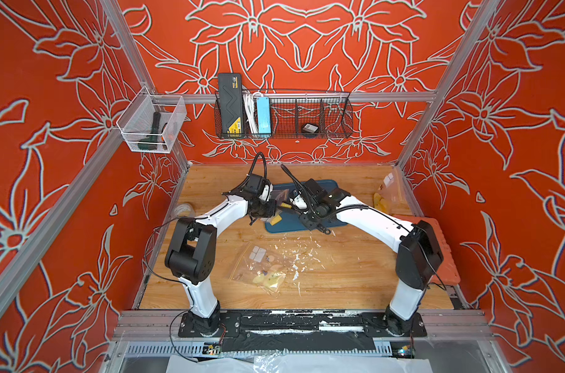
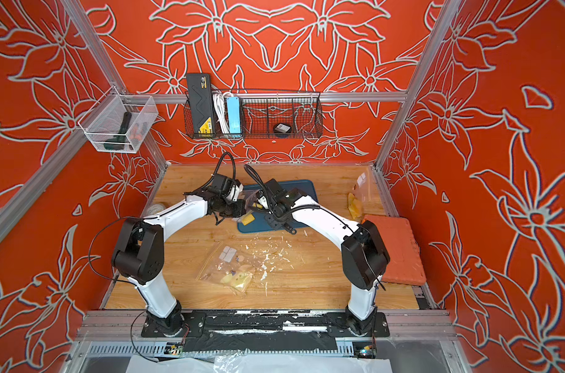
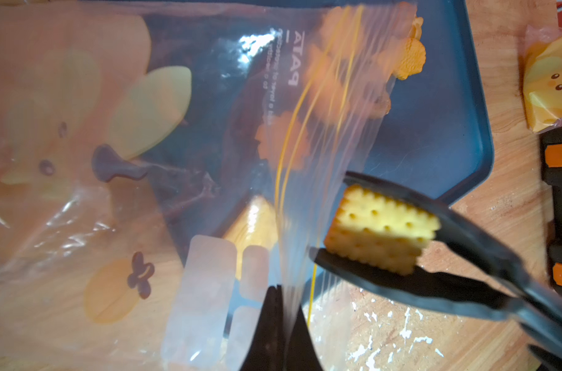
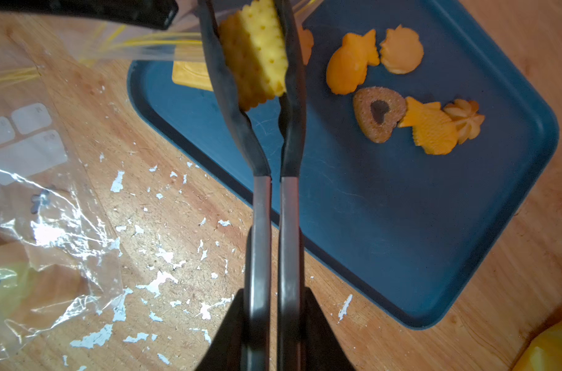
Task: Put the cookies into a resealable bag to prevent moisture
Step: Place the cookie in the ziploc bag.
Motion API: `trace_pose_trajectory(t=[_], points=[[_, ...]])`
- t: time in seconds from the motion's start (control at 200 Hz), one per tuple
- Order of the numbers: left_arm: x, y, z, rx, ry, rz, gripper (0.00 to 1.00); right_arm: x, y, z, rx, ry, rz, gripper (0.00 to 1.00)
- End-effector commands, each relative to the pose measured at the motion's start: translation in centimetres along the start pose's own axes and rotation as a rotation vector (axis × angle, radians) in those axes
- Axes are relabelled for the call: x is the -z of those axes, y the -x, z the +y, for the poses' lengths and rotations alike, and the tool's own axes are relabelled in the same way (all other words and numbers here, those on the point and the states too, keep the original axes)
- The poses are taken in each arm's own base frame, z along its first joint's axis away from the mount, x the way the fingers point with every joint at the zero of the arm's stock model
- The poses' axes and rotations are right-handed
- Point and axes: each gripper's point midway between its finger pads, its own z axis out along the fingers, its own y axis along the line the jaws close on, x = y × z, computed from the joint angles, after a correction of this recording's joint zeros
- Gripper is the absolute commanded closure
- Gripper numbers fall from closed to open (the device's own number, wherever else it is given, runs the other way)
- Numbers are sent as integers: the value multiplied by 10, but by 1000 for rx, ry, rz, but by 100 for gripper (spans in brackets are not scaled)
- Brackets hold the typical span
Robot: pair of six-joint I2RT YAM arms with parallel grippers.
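We are at the loading step, with one biscuit carried to the bag and not yet inside it. The left end effector is closed on the rim of the resealable bag, pinching it at the yellow zip lines and holding it up over the near edge of the blue tray. The right end effector is clamped on the handles of the black tongs. The tong tips in turn grip a square cookie on edge, just beside the bag's rim and clear of the worktop.

The other cookies lie on the tray: a fish, a shell shape, a brown heart, a second fish and a flower. A flat yellow piece shows under the bag; we cannot tell whether it lies inside the bag or beneath it.

We judge the next move to be threading the tong tips between the two zip lines. These spread apart away from the pinch, though how wide the mouth gapes is unclear. The tongs should let go only once the square cookie is well past the rim, or it may slide down the outside of the film.
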Motion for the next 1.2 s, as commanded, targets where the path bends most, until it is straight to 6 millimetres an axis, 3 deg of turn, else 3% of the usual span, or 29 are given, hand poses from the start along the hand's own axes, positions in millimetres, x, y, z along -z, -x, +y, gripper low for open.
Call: trace_pose_trajectory(t=[0.0,0.135,0.52,0.791,1.001,1.196], points=[[12,10,-6,-28,-4,-42,100,-1,4,2,39,-11,17,73],[14,10,-8,-31,-12,-48,100,-4,7,2,28,-11,19,72],[13,8,-13,-40,-41,-37,100,-6,41,7,-15,28,-59,73],[20,13,-7,-37,5,-72,100,-22,30,4,-3,13,14,73],[37,25,5,-12,65,-150,100,-26,18,6,12,18,48,73],[35,22,-8,-26,-19,-134,100,-16,32,12,-6,57,-24,73]])
